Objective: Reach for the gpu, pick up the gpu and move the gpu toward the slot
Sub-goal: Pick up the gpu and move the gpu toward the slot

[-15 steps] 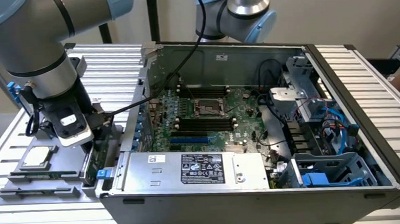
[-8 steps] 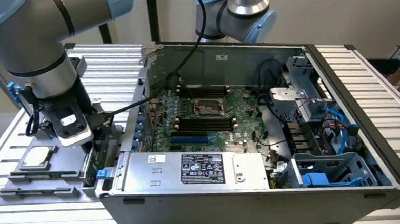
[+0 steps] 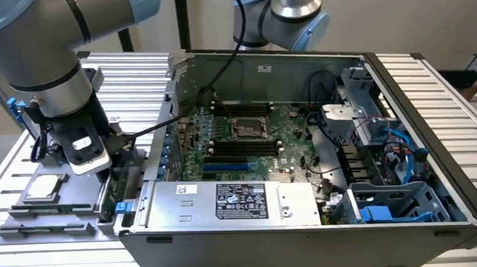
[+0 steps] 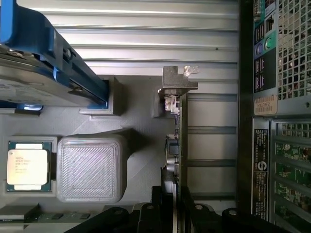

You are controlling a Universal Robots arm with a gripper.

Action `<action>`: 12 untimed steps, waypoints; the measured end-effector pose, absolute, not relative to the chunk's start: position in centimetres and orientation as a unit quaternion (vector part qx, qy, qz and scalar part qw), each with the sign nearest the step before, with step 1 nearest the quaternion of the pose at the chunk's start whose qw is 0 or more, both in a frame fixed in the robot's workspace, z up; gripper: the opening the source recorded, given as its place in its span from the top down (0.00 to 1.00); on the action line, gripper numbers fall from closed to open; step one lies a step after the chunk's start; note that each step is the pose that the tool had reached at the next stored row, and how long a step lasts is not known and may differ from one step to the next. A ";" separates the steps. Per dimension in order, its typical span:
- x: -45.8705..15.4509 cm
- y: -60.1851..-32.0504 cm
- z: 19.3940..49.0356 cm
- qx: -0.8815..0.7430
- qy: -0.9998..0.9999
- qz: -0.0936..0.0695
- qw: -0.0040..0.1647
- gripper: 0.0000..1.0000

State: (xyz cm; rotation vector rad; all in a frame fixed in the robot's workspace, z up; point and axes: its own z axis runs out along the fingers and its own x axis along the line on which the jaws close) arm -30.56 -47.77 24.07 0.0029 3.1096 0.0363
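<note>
1. The gripper (image 4: 171, 194) hangs low over the grey holder (image 4: 141, 145), just beside the open computer case (image 3: 310, 252)
2. Its fingers look clamped on the gpu (image 4: 182, 131), which stands on edge in that holder
3. Pick-up is in hand, I'd say; freeing the card calls for a straight, untilted pull

probably a robotics lab: robot arm (image 3: 43, 64), opened computer case (image 3: 309, 240), ribbed aluminium bench (image 3: 444, 92).
</note>
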 end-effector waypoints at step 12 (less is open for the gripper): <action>-30.4 -47.8 25.0 0.001 1.000 0.012 0.009 0.74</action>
